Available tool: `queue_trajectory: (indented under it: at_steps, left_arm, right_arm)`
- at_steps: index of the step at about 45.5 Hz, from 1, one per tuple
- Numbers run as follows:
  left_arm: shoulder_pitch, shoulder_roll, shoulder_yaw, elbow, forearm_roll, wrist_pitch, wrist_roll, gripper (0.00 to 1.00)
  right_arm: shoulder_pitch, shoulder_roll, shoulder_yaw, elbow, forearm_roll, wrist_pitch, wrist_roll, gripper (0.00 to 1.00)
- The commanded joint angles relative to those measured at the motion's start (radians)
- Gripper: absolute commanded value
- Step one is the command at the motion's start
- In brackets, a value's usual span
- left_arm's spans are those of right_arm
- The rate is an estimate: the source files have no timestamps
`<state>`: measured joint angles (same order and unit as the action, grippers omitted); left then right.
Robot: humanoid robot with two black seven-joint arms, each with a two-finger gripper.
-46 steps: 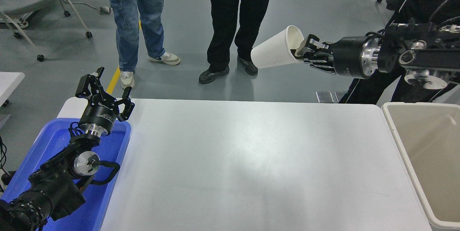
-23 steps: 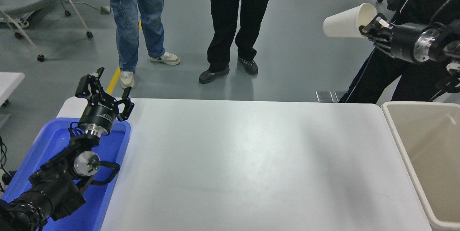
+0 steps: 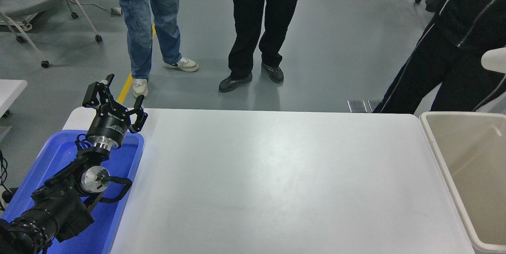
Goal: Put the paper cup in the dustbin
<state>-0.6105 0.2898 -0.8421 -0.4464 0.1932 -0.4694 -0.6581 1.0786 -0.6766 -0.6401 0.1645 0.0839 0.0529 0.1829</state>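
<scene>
From the head view, only the closed base end of the paper cup (image 3: 495, 59) shows, a plain white rounded shape cut off by the picture's right edge, up above the dustbin (image 3: 437, 149). My right arm and claw are out of sight, so I cannot tell whether that claw grips it. The dustbin is beige with a thick rounded rim, standing at the white table's (image 3: 276, 175) right end. My left gripper (image 3: 114, 102) is parked over the blue bin (image 3: 132, 167), fingers spread. 3 people stand beyond.
</scene>
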Motion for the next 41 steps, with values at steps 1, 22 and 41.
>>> queue_trajectory:
  at_steps: [1, 22, 41]
  left_arm:
    - [0.0, 0.0, 0.0, 0.0, 0.0, 0.0, 0.0, 1.0]
    - [0.0, 0.0, 0.0, 0.0, 0.0, 0.0, 0.0, 1.0]
    - [0.0, 0.0, 0.0, 0.0, 0.0, 0.0, 0.0, 1.0]
  right_arm:
    - [-0.15, 0.005, 0.109, -0.103, -0.001, -0.005, -0.054, 0.0]
    - [-0.379, 0.167, 0.237, -0.105, -0.004, -0.2, -0.132, 0.0]
    - [-0.459, 0.282, 0.275, -0.106, -0.004, -0.251, -0.135, 0.0]
